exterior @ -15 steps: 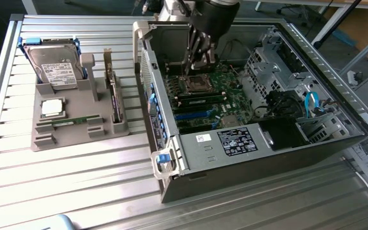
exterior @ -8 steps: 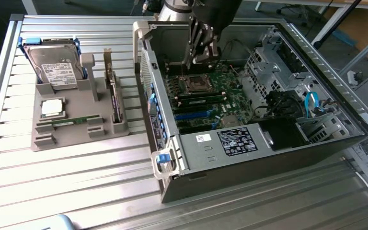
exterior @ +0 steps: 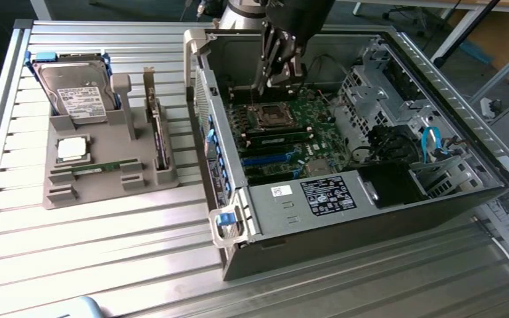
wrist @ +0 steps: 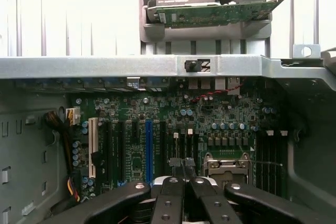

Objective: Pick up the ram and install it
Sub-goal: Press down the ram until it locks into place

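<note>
While my pincer (wrist: pixel 182 174) hangs pressed together and empty above the motherboard (wrist: pixel 173 129) inside the open computer case (exterior: pixel 236 218), nothing is gripped. 1 ram (exterior: pixel 104 166) stands on its long edge in the grey holder (exterior: pixel 104 189) on the counter (exterior: pixel 87 258), well apart.

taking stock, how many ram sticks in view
2: a loose ram stick in the grey tray, an installed ram stick in the motherboard beside the processor socket. More may be hidden.

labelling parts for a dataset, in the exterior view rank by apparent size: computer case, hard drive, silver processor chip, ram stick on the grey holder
1. computer case
2. hard drive
3. silver processor chip and ram stick: unsure, since the chip is squarer and the stick longer but much thinner.
</note>
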You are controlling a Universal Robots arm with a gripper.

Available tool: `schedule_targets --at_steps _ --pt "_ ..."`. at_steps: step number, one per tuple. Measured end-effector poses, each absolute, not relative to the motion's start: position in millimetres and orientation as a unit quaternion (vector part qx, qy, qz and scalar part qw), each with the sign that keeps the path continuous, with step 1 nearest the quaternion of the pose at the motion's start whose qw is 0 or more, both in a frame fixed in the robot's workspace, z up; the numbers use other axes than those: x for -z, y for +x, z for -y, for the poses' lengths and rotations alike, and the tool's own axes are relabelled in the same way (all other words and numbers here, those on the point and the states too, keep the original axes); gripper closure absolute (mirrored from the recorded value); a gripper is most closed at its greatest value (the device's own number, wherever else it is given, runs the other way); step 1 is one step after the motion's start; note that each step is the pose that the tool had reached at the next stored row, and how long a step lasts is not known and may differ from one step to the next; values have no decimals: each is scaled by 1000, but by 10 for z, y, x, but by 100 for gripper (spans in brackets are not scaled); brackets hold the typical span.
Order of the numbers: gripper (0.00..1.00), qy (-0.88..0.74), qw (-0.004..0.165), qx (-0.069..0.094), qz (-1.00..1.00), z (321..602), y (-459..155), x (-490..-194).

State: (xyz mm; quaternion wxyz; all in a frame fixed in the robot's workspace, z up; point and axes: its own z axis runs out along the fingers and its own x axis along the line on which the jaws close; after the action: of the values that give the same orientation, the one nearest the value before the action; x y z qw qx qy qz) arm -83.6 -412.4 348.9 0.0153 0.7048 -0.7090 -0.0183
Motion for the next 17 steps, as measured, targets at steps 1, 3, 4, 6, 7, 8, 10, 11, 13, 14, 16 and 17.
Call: schedule_targets --at_steps 1,3,4,6,7,8,10,11,13,14,16,17 --pt "89 705 15 18 709 4123 -822 -3490" --pt "89 705 15 18 709 4124 -780 -3488" --pt "89 705 15 18 709 4124 -752 -3488" --pt "89 705 15 18 709 4124 -707 -3488" --pt "89 705 15 18 709 4124 -678 -3489" --pt "89 705 15 18 709 4124 -650 -3489" --pt "89 705 15 18 709 4124 -606 -3488" --pt "89 705 15 18 709 4124 -581 -3488" --pt "89 705 15 18 709 4124 -533 -3488" --pt "89 705 15 18 709 4123 -514 -3489" --pt "89 705 15 18 709 4123 -457 -3488" --pt "89 705 15 18 709 4123 -429 -3489"
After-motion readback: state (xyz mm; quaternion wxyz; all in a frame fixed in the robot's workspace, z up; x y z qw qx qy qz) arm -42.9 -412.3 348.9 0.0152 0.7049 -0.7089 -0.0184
